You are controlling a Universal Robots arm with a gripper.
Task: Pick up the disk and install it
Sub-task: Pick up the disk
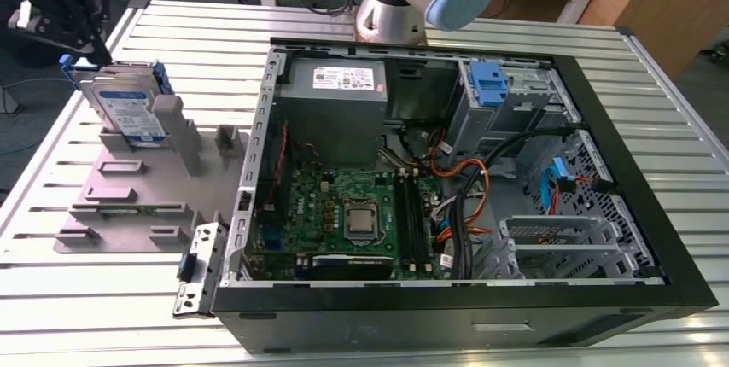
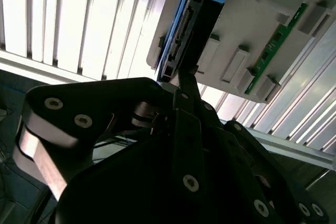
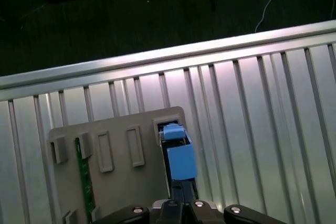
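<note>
The disk (image 1: pixel 123 104), silver with a white-and-blue label and blue rails, stands on edge in a slot of the grey holder (image 1: pixel 125 200) at the exterior view's left. My black gripper (image 1: pixel 96 56) is at the disk's upper far corner, next to its blue handle. In the second wrist view the gripper (image 2: pixel 185 80) converges on the narrow end of the disk (image 2: pixel 190 30). The first wrist view has the gripper (image 3: pixel 182 195) closed around the dark edge just below the blue handle (image 3: pixel 180 160). The disk still sits in its slot.
An open computer case (image 1: pixel 638 290) lies at the exterior view's right, with a green motherboard (image 1: pixel 341 213), a grey power-supply box (image 1: pixel 336 85), cables and a blue latch (image 1: pixel 487 85) at the drive bay. The arm's base (image 1: pixel 399 0) stands behind the case. A slatted metal table (image 1: pixel 91 299) carries everything.
</note>
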